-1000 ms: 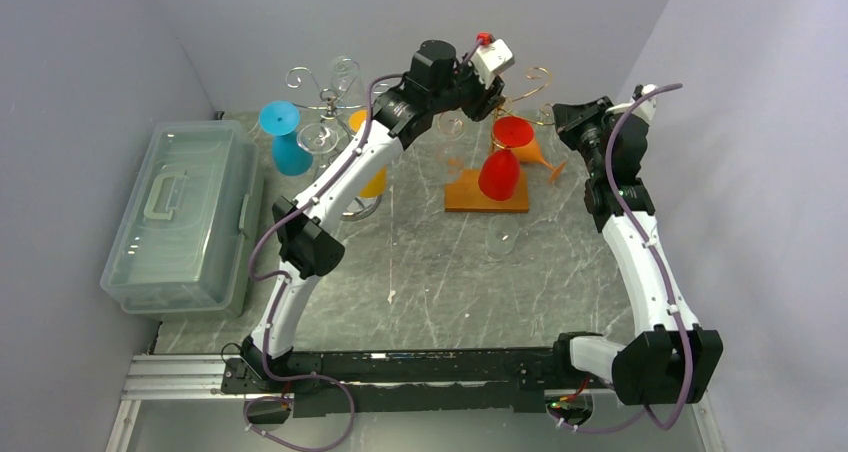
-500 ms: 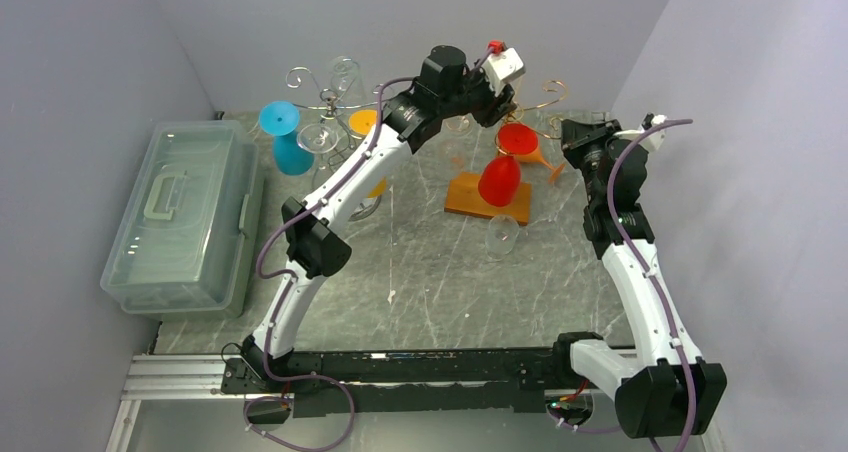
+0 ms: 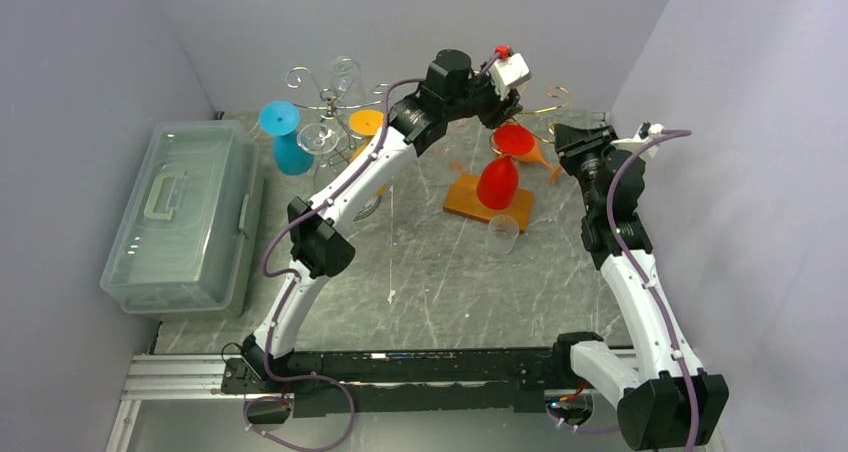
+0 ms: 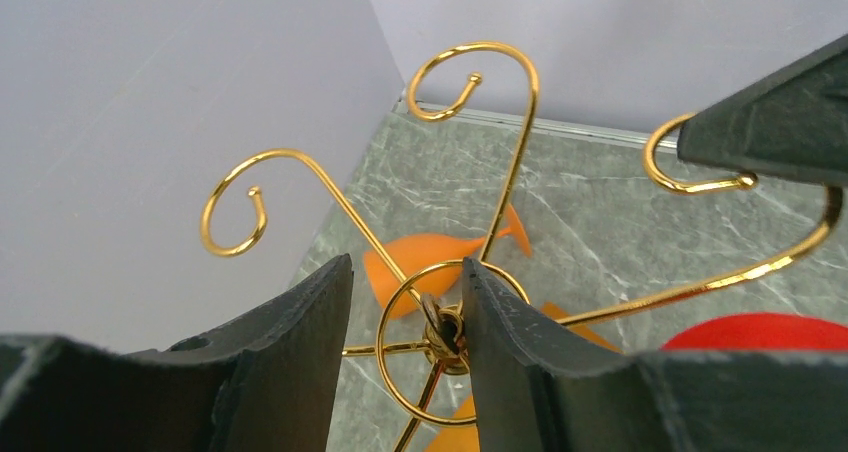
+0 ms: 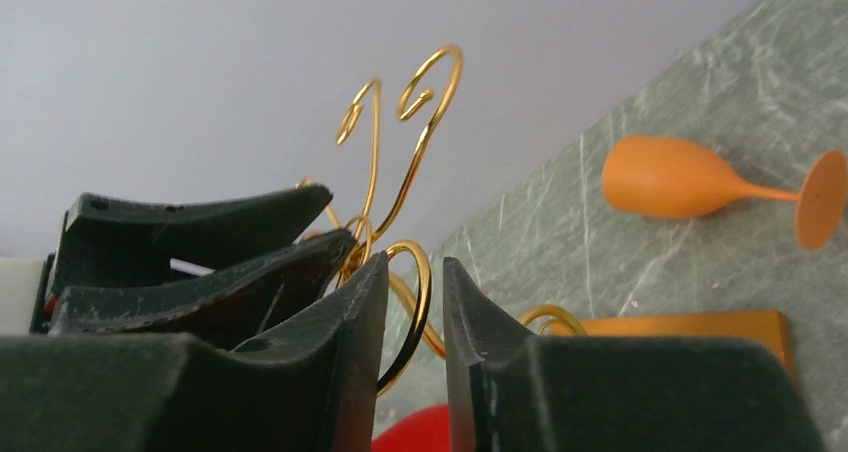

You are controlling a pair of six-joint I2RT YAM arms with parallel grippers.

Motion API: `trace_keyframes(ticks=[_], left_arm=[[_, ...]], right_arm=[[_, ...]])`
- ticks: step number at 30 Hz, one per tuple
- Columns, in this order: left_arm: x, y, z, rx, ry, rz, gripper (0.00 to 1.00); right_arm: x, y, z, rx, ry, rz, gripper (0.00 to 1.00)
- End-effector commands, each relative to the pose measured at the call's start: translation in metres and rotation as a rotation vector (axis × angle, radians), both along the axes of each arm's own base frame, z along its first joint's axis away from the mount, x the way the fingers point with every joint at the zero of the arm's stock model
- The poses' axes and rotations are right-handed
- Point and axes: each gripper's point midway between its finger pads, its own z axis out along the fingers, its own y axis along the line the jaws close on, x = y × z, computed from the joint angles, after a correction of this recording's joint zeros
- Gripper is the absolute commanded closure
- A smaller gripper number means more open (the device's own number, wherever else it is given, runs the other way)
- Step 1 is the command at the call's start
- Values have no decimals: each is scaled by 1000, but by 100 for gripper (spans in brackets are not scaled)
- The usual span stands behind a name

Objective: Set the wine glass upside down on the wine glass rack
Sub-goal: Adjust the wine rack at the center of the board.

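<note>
Left gripper (image 4: 405,272) is hanging half-open and empty; right gripper (image 5: 415,267) is sitting barely parted around the one-o'clock rack's (image 5: 427,290) curled gold wire.

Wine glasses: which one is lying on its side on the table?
The orange glass by the gold rack; the red glass hangs inverted, the blue glass hangs inverted, the clear glass stands upright.

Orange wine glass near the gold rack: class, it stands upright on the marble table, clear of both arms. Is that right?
Not quite. The orange wine glass does not stand upright: it lies on its side on the marble table, near the gold rack and clear of both arms. The right wrist view shows this plainly.
</note>
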Motion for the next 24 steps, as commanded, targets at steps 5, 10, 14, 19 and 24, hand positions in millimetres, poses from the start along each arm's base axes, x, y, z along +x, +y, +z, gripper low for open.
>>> trace_keyframes(ticks=[5, 10, 14, 19, 24], left_arm=[[35, 35, 39, -33, -157, 143, 42], [18, 42, 75, -72, -230, 118, 34], [9, 42, 84, -77, -234, 97, 31], [0, 41, 92, -106, -210, 82, 26], [-6, 47, 115, -144, -240, 85, 16]], right_arm=[[4, 22, -60, -117, 289, 153, 56], [0, -8, -54, -135, 304, 96, 42], [-7, -21, -55, -149, 307, 67, 30], [-11, -34, -52, -169, 314, 27, 20], [-10, -46, -47, -186, 317, 0, 17]])
